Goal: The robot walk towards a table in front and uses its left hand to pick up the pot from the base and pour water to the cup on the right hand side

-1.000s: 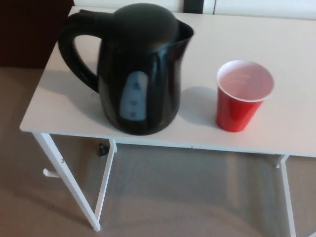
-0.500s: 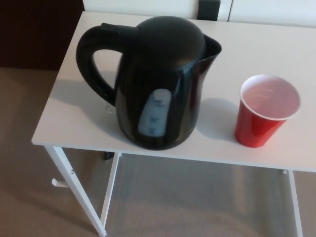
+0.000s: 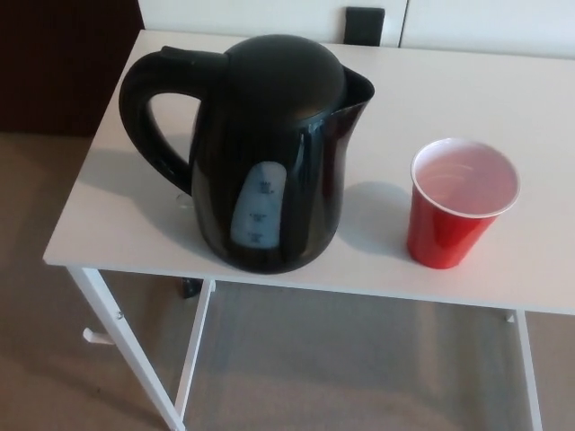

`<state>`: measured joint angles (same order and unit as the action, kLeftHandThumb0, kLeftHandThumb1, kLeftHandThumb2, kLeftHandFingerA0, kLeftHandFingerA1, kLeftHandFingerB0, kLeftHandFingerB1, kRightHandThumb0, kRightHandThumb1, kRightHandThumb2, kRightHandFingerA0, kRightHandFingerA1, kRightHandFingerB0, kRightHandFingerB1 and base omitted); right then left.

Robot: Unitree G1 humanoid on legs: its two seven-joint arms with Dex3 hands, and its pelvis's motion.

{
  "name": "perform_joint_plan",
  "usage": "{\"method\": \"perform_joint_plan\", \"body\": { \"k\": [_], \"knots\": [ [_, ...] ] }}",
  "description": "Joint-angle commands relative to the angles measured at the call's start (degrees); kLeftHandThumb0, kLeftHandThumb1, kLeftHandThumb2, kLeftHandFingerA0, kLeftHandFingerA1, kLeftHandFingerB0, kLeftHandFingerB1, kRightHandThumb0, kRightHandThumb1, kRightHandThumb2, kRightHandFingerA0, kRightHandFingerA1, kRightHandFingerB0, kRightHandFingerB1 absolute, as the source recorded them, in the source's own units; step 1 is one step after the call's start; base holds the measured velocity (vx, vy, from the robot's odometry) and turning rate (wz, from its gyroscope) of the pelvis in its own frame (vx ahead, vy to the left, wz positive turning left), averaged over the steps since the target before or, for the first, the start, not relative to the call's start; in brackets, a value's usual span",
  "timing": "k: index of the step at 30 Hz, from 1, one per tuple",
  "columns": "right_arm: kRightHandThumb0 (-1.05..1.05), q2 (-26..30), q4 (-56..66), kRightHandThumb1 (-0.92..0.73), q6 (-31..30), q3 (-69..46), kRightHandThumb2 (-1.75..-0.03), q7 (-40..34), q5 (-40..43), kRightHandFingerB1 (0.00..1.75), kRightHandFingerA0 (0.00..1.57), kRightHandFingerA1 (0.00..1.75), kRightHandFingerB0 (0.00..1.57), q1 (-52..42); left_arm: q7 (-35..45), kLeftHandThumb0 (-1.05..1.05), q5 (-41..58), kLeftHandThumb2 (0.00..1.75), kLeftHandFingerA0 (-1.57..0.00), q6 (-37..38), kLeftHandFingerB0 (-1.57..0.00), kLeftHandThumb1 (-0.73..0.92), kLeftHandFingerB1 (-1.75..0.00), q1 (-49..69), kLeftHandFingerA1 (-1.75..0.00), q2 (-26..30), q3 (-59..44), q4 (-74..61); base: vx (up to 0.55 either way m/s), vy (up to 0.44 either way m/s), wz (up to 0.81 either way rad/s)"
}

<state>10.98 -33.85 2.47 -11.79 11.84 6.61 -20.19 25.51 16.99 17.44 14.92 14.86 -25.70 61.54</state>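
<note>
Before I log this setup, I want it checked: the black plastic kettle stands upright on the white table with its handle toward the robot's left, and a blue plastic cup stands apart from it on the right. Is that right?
Not quite. The cup is red plastic with a white inside, not blue, as the head view shows. The rest holds: the black plastic kettle stands upright on the white table, handle toward the robot's left, with the cup apart from it on the right.

From my head camera I see a glossy black kettle (image 3: 269,153) with a pale grey-blue water window (image 3: 259,205) on its front, standing on a plain white table (image 3: 108,206) with white legs (image 3: 135,355). Beside it, a bright red cup (image 3: 458,215) shows a white rim and a pinkish-white inside. Beneath the table, the carpet (image 3: 341,368) reads as unpatterned beige-grey. Behind it I make out a white wall, a small black plate (image 3: 364,25) and, at far left, a dark reddish-brown panel (image 3: 63,63).
</note>
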Motion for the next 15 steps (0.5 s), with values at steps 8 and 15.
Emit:
{"method": "perform_joint_plan", "body": {
  "k": [8, 15],
  "knots": [
    [-0.11, 0.2, 0.8, -0.38, 0.0, 0.0, -0.84, 0.0, 0.0, 0.5, 0.35, 0.58, 0.17, -0.4, -0.5, -0.42, 3.7, 0.57, -0.3, 0.4, -0.26, 0.51, -0.3, 1.5, -0.33, -1.4, -3.2, -6.1, 0.0, 0.0, 0.0],
    [-0.12, 0.5, -0.1, -0.38, 0.2, 0.6, -0.84, -0.3, -0.8, 0.5, 0.35, 0.58, 0.17, 0.2, -6.6, -0.57, 1.7, 0.58, -0.17, -1.8, -0.2, 0.56, -0.3, 5.4, -0.28, 0.3, -4.4, -35.0, 0.0, 0.0, 0.0]
  ]
}}
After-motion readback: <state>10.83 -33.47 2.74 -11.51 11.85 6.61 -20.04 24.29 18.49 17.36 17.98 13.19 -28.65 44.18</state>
